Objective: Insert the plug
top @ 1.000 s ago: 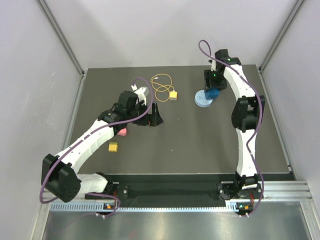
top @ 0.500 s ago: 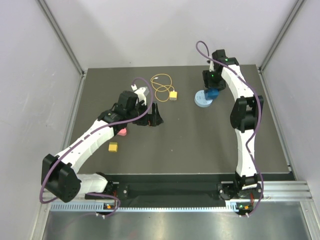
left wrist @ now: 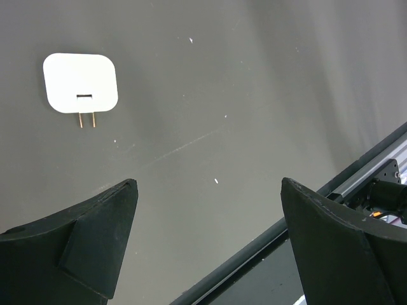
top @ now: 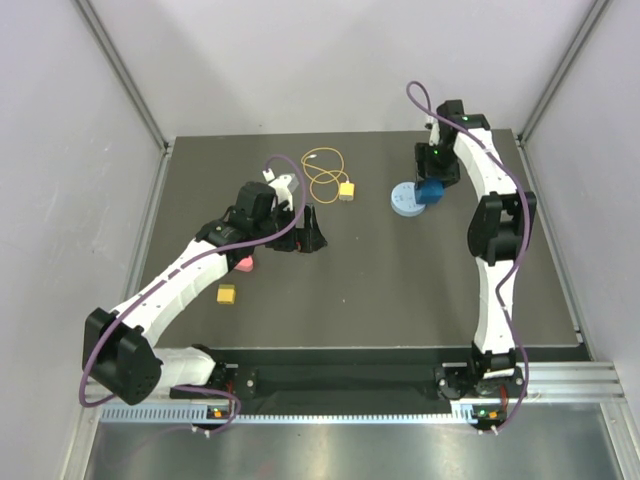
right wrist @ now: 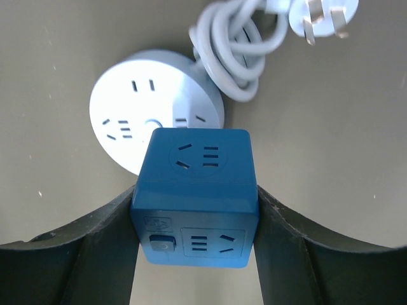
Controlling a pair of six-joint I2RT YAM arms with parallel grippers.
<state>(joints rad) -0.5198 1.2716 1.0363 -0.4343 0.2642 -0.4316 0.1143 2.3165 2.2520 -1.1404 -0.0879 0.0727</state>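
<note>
The plug (top: pixel 347 190), a small yellow connector, lies on the dark mat at the end of its looped yellow wire (top: pixel 322 168). My left gripper (top: pixel 305 232) is open and empty, a little to the near left of the plug, with its jaws wide apart in the left wrist view (left wrist: pixel 208 184). My right gripper (top: pixel 432 186) is shut on a blue cube socket (right wrist: pixel 194 190), holding it over the right part of a round pale socket disc (right wrist: pixel 137 108). The disc also shows in the top view (top: pixel 403 200).
A pale squarish piece with two prongs (left wrist: pixel 80 82) lies on the mat in the left wrist view, with no wire showing. A pink item (top: pixel 243 265) and a loose yellow block (top: pixel 227 293) lie beside the left arm. A coiled grey cord (right wrist: pixel 235 44) lies by the disc.
My right gripper has shifted slightly to the right with the blue cube in it. The left arm and the plug have not moved.
</note>
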